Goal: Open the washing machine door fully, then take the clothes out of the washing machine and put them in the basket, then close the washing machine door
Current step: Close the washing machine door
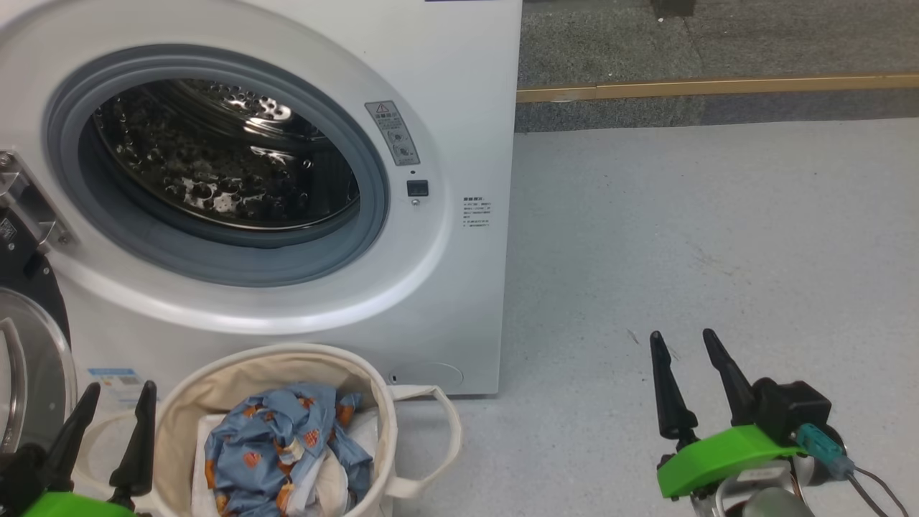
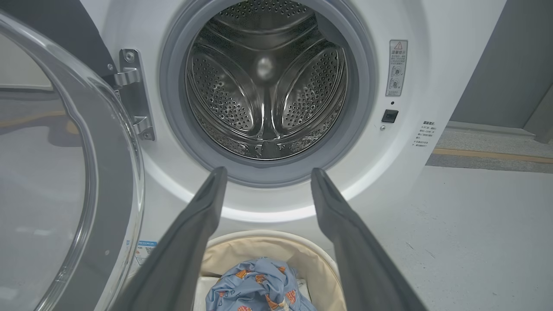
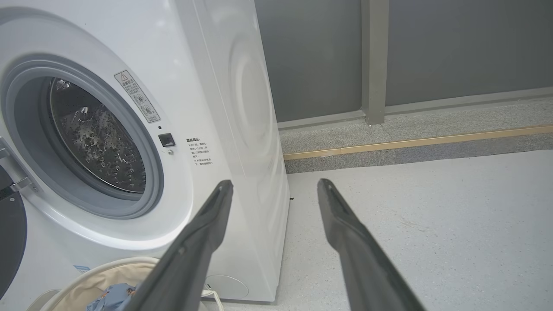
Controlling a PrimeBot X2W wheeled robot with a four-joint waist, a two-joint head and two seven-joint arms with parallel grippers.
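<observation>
The white washing machine [image 1: 459, 108] stands at the left with its steel drum [image 1: 222, 151] bare. Its door [image 1: 29, 359] hangs swung out at the far left, glass bowl facing me; in the left wrist view the door [image 2: 65, 172] fills the left side. The cream basket [image 1: 380, 402] sits on the floor against the machine's front, holding the blue bear-print clothes [image 1: 280, 445]. My left gripper [image 1: 120, 391] is open, low beside the basket's left rim, nothing between its fingers. My right gripper [image 1: 683, 339] is open over bare floor, to the right of the machine.
Grey floor [image 1: 718, 251] stretches to the right of the machine. A raised kerb with a brass-coloured strip [image 1: 718, 87] runs along the back, below a grey wall [image 3: 432, 47]. The basket's loop handle [image 1: 449, 431] sticks out to its right.
</observation>
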